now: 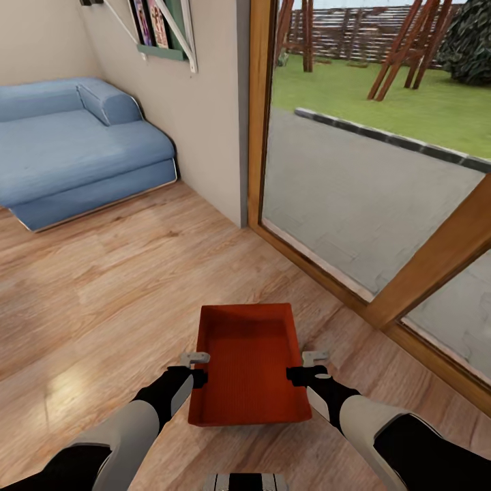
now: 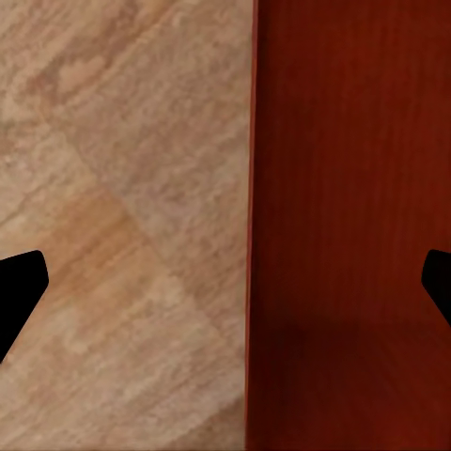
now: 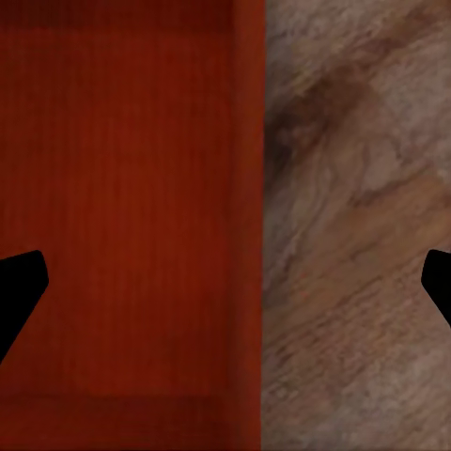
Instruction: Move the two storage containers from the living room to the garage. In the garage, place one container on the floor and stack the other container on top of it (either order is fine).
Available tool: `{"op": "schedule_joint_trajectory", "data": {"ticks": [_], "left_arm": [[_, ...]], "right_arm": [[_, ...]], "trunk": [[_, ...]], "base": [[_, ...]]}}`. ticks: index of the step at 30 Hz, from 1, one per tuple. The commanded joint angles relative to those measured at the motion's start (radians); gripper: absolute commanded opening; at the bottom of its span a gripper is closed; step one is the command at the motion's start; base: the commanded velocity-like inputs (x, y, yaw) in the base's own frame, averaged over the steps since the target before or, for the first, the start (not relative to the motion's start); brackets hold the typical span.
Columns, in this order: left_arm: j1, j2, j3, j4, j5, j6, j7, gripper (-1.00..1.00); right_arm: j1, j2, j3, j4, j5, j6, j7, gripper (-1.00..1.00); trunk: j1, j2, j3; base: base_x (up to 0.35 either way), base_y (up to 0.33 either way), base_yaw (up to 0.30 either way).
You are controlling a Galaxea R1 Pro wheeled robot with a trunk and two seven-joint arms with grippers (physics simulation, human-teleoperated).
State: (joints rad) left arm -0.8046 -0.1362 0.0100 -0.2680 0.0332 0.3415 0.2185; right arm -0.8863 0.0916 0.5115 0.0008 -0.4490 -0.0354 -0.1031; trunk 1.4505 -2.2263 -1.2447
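**Ann:** Both claws up close: left claw (image 1: pixel 196 357) and right claw (image 1: pixel 314 356) spread wide, each straddling a side wall of the storage container (image 1: pixel 248 361).

**Bo:** Where's it sitting?

**Ann:** Low over the wood floor (image 1: pixel 102 286), by the glass door (image 1: pixel 354 170). Straddling opposite walls looks like a balanced two-sided carry.

No text, label, brand or number can be read anywhere. The framed pictures (image 1: pixel 151 22) on the wall above the blue sofa (image 1: pixel 75 146) show only blurred colours, and the orange-red bin (image 1: pixel 248 365) has plain, unmarked walls.
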Motion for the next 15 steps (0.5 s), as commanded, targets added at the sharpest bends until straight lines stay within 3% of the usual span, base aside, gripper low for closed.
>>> {"op": "schedule_joint_trajectory", "data": {"ticks": [1,15], "left_arm": [[0.000,0.000,0.001,-0.002,0.004,0.005,0.004,1.00],[0.000,0.000,0.001,-0.004,0.004,0.005,0.004,1.00]], "right_arm": [[0.000,0.000,0.009,0.001,-0.010,-0.003,-0.003,1.00],[0.000,0.000,0.009,0.001,-0.010,-0.003,-0.003,1.00]], "trunk": [[0.004,-0.008,-0.004],[0.057,-0.106,-0.048]], "base": [[0.000,0.000,0.000],[0.000,0.000,0.000]]}}
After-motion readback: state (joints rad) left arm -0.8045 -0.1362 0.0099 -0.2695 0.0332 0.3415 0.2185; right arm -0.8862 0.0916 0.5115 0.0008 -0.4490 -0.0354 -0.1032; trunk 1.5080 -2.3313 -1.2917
